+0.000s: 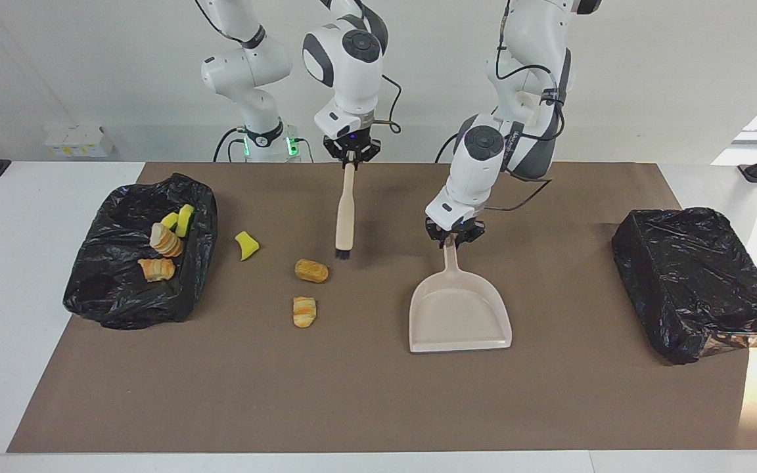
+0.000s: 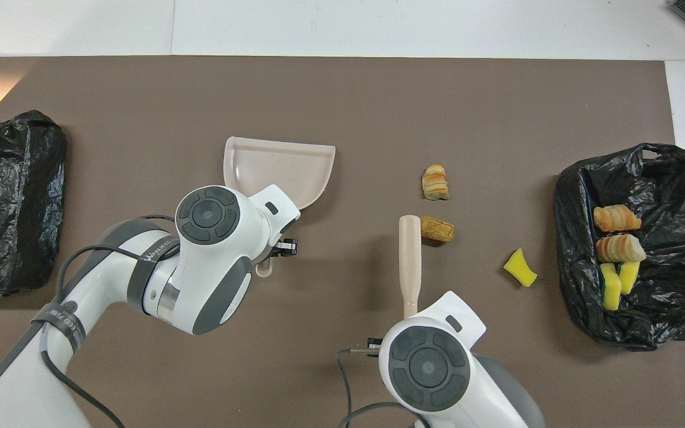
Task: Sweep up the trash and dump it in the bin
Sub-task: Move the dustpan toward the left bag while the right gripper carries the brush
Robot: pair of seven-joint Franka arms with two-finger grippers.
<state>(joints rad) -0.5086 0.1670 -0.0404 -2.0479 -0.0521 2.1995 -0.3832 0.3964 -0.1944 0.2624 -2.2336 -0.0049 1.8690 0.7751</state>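
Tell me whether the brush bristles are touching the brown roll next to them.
Apart. In the facing view the brush hangs from the right gripper, with bare mat between its dark bristles and the brown roll.

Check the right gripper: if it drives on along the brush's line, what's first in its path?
Probably the mat. The right gripper points steeply down, holding the brush bristles-down, apparently well above the mat beside the tan roll.
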